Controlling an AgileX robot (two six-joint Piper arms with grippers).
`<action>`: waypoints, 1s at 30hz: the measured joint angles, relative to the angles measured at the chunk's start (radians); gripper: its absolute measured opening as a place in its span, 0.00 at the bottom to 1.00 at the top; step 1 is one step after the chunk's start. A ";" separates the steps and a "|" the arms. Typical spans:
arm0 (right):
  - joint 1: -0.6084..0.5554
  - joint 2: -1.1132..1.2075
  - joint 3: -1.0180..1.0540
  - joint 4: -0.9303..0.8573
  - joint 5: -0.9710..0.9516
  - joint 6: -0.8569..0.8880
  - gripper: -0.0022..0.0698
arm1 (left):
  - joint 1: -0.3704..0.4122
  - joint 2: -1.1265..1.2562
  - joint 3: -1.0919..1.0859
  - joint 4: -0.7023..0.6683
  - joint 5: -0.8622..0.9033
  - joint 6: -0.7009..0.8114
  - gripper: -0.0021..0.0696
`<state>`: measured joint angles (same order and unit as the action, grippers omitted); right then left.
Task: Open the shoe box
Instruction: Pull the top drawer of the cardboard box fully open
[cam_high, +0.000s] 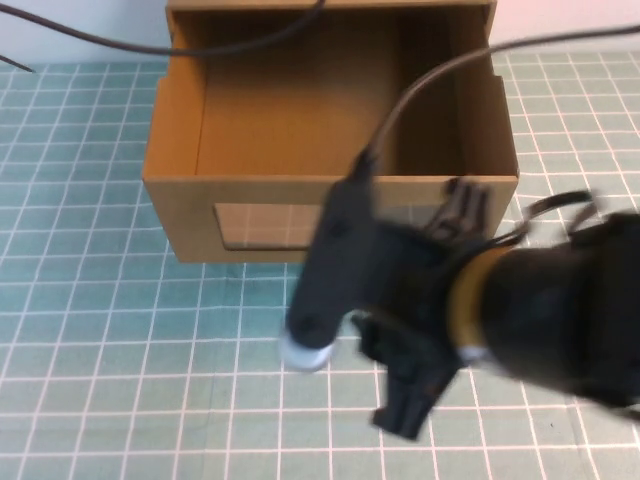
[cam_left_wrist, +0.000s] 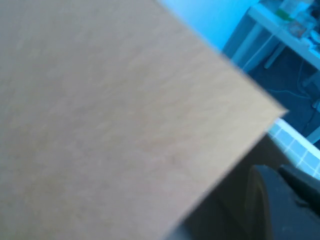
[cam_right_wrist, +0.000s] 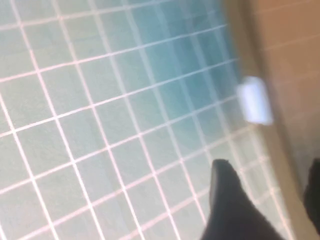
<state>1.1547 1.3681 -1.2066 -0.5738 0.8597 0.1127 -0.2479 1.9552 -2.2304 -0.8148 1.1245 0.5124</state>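
Note:
The brown cardboard shoe box stands at the back of the table with its top open and its bare inside showing. My right gripper hangs blurred over the mat just in front of the box's front wall. In the right wrist view the right gripper is open, its two dark fingers apart, the box's tan edge running between them. A cardboard panel fills the left wrist view, with the left gripper a dark shape right beside it. The left arm is out of the high view.
A green mat with a white grid covers the table around the box. Dark cables cross above the box. The front wall has a rectangular window. A small white patch sits by the box's edge.

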 joint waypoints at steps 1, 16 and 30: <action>0.000 -0.032 -0.007 0.003 0.022 -0.001 0.43 | 0.002 -0.028 0.000 0.004 0.013 0.001 0.02; 0.000 -0.436 -0.155 0.205 0.388 -0.139 0.15 | 0.035 -0.452 0.071 0.311 0.143 -0.071 0.02; 0.000 -0.742 0.108 0.239 0.406 -0.113 0.02 | 0.036 -1.112 0.869 0.434 0.122 -0.122 0.02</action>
<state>1.1547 0.6256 -1.0988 -0.3346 1.2659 0.0000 -0.2123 0.8428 -1.3616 -0.3807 1.2465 0.3904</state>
